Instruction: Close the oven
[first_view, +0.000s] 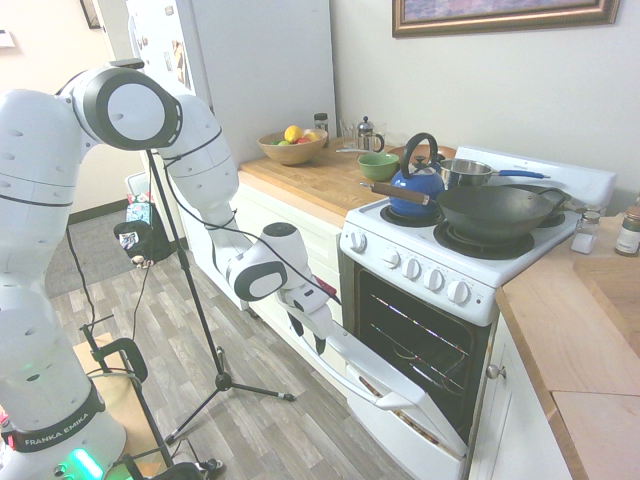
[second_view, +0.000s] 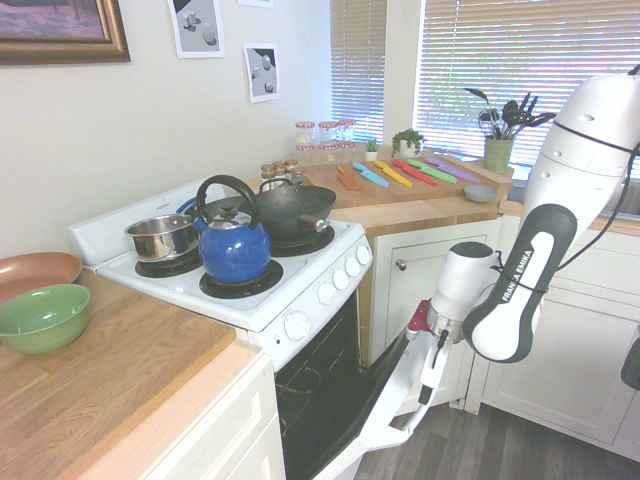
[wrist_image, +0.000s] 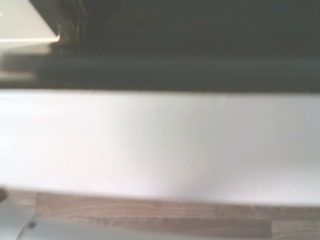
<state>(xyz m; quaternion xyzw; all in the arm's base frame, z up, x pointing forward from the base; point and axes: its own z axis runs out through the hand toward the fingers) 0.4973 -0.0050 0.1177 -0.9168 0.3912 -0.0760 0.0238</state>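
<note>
one hand, two fingers apart, at one part-open oven door, one kettle, one wok

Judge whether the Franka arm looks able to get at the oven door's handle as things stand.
Probably yes: the end effector is already down beside the partly open door, close to its bar handle, and nothing visible blocks the way.
</note>
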